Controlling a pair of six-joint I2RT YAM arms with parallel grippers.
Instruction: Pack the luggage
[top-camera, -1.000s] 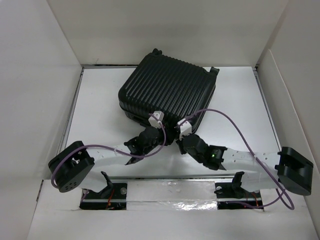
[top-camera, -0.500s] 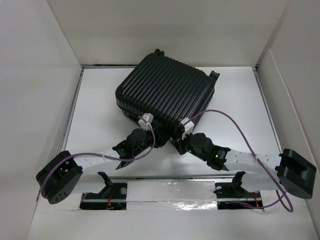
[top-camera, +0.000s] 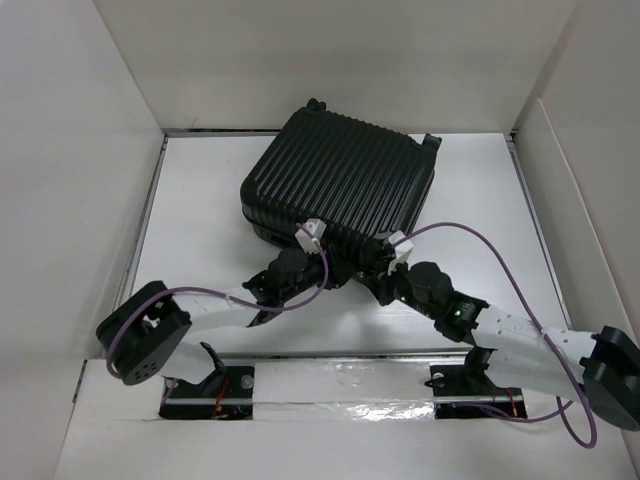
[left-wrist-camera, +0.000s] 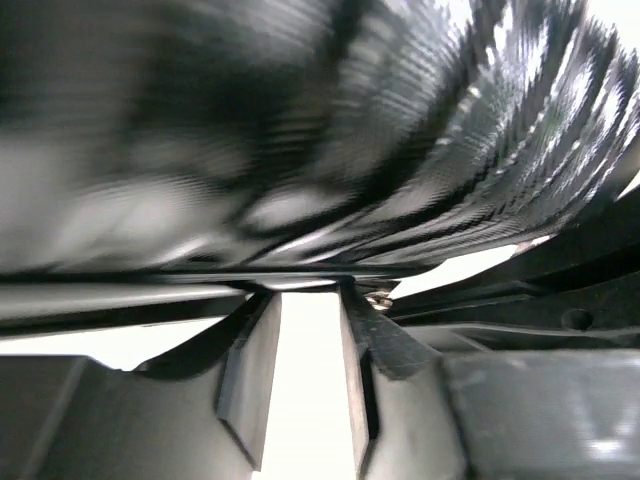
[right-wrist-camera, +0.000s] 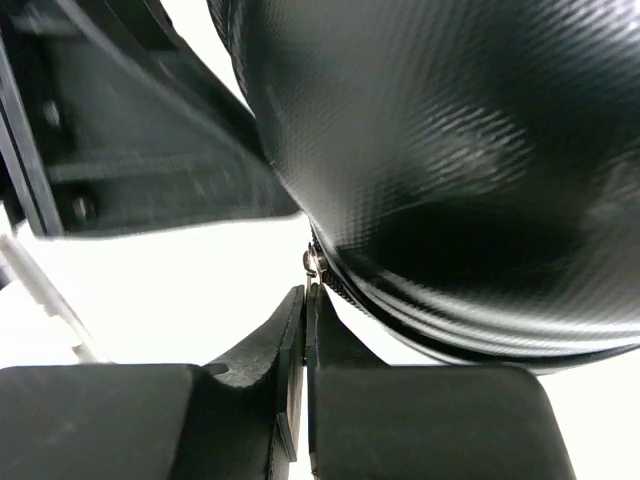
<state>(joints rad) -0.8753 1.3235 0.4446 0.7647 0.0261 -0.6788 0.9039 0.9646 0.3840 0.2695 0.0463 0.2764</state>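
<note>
Overhead view first: the luggage (top-camera: 340, 185) lies flat in the upper middle of the frame on the white bench (top-camera: 200, 200), ribbed shell facing up. It is turned at an angle, and two small caster wheels (top-camera: 315, 103) poke out along its top edge. Both arms reach up from the bottom of the frame and meet at the lower edge of the case, almost nose to nose. A purple cable (top-camera: 470, 240) loops over the right arm.

On the left wrist camera, the left tool (left-wrist-camera: 305, 310) sits low in the frame with its jaws parted. Bare white bench shows in the gap and nothing sits between the fingers (left-wrist-camera: 250, 380). The black shell fills the whole upper half just above the fingertips, heavily blurred, so I cannot tell whether they touch it.

On the right wrist camera, the right tool (right-wrist-camera: 303, 300) is at bottom centre, jaws pressed together with no gap showing. Its tips are right at the seam under the rounded shell, which fills the upper right. A small metal piece (right-wrist-camera: 313, 262) glints directly above the tips. Whether the closed jaws actually pinch it, I cannot tell.
</note>
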